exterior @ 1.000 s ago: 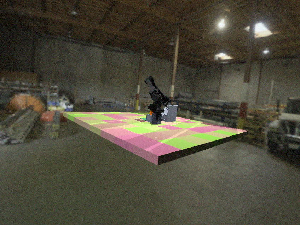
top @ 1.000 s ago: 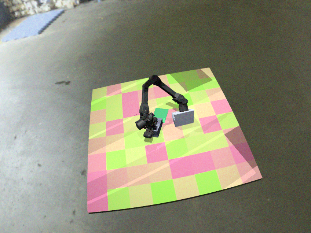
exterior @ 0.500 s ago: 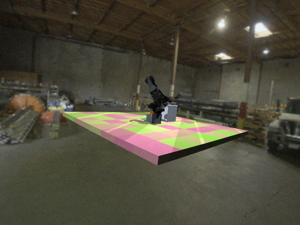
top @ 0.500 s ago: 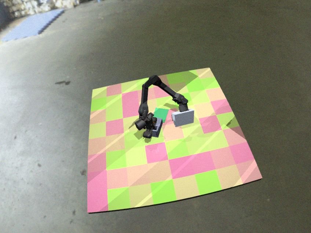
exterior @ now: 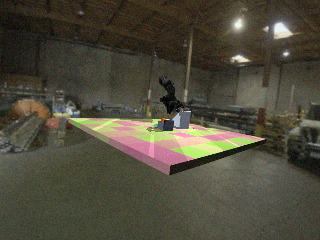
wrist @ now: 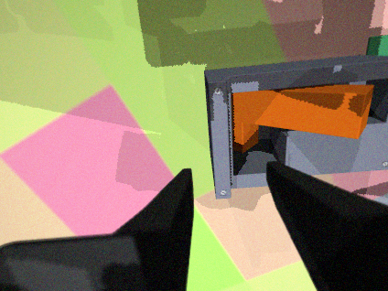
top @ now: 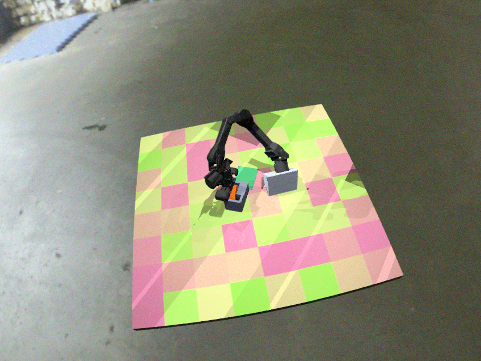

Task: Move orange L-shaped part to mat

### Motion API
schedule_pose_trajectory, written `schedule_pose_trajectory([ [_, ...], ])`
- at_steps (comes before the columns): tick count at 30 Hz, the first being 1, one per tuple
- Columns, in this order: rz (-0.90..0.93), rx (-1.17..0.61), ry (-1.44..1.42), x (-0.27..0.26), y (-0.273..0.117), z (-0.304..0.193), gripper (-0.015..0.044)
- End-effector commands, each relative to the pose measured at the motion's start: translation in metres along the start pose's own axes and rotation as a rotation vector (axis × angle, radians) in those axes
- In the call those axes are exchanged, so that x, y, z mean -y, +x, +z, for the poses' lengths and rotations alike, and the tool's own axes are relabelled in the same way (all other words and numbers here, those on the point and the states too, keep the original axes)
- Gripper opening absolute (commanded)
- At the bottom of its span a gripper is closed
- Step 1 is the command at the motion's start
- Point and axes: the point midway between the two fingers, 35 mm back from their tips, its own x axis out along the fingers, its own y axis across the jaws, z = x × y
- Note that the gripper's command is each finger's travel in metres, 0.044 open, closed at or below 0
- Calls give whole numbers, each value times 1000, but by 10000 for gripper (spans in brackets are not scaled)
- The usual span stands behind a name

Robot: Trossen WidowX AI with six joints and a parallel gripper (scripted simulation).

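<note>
The orange part [top: 233, 192] [exterior: 163, 119] [wrist: 316, 114] is tilted in the grey tray [top: 235, 205] [exterior: 165, 125] [wrist: 221, 151]. Its L-shaped end is low in the pocket, at the left in the wrist view, and its other end is raised above the tray's rim. My gripper [exterior: 168, 113] [wrist: 229, 173] is partly open with nothing between its fingers. It is above the tray, and its fingers do not touch the part. The green mat [top: 248, 175] [exterior: 154, 125] [wrist: 379, 46] lies beside the tray, partly hidden in the exterior view and cut off in the wrist view.
A light grey block [top: 282, 182] [exterior: 183, 120] with a sloped side stands by the arm's base, to the right of the tray in the top view. The tray's walls stand around the part. The table top [top: 271, 229] is a patchwork of pink, green and peach squares with shadows.
</note>
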Motion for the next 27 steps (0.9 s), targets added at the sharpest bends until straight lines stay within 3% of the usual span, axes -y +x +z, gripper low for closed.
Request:
schedule_pose_trajectory([
  [1, -14, -13, -1, 4, -4, -3, 180],
  [25, -3, -2, 0, 1, -1, 0, 180],
  [27, -3, -2, -45, 3, -1, 0, 233],
])
